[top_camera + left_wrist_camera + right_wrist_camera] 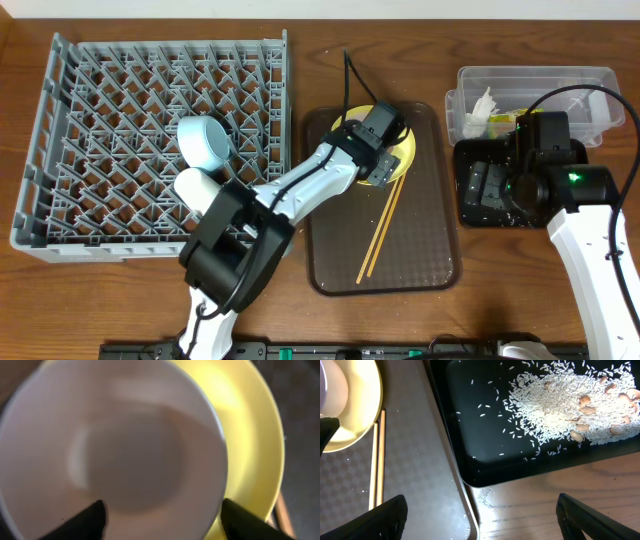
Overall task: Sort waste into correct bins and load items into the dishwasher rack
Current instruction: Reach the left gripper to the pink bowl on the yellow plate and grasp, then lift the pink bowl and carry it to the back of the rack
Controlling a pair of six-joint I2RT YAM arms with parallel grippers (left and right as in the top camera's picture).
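The white bowl (110,445) sits on the yellow plate (250,435) on the brown tray; in the overhead view my left gripper (385,145) hides it. The left gripper (162,517) is open, one finger over the bowl's inside and one outside its rim. The chopsticks (380,228) lie on the tray beside the plate (406,150). My right gripper (480,520) is open and empty over the black tray (470,435), which holds rice scraps (555,405). The grey rack (120,100) holds the light-blue bowl (205,140) and the pale cup (195,187).
The clear tub (530,72) at the back right holds the white tissue (480,108) and the wrapper (505,118). The brown tray (420,260) lies between the rack and the black tray (470,218). The chopsticks (377,460) and plate (360,410) show in the right wrist view.
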